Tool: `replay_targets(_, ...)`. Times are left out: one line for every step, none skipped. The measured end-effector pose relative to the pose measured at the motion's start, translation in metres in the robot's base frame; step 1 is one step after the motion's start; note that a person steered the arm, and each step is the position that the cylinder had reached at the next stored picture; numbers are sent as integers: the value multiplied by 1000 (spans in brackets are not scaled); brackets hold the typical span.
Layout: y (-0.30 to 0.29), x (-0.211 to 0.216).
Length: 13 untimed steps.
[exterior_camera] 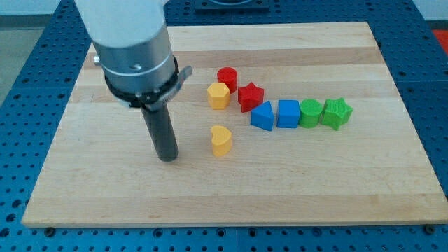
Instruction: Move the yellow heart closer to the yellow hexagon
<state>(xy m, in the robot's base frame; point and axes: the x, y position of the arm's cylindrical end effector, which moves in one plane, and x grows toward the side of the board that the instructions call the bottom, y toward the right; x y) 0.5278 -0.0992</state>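
yellow heart (221,140): board centre, nearer than yellow hexagon (218,95), apart | my tip (168,158): left of heart, apparently not touching; bare rod, no fingers | red cylinder (227,77), red star (250,96): beside hexagon | right row: blue wedge-like block (262,115), blue cube (288,113), green block (311,112), green star (336,113) | wooden board (350,182)

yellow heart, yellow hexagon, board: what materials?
Yellow heart and yellow hexagon: probably plastic, with uniform saturated colour and a matte, slightly sheened surface. Board: light wood, with visible grain and plank seams, smooth finish. My tip stands to the view's left of the heart.
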Motion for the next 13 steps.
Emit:
replay_targets(42,5)
replay_targets(88,4)
replay_targets(100,3)
replay_targets(99,-13)
replay_targets(85,-20)
replay_targets(69,-19)
replay_targets(67,-20)
replay_targets(66,-25)
replay_targets(65,-38)
replay_targets(65,-46)
replay_targets(65,-46)
replay_targets(54,-46)
replay_targets(31,-43)
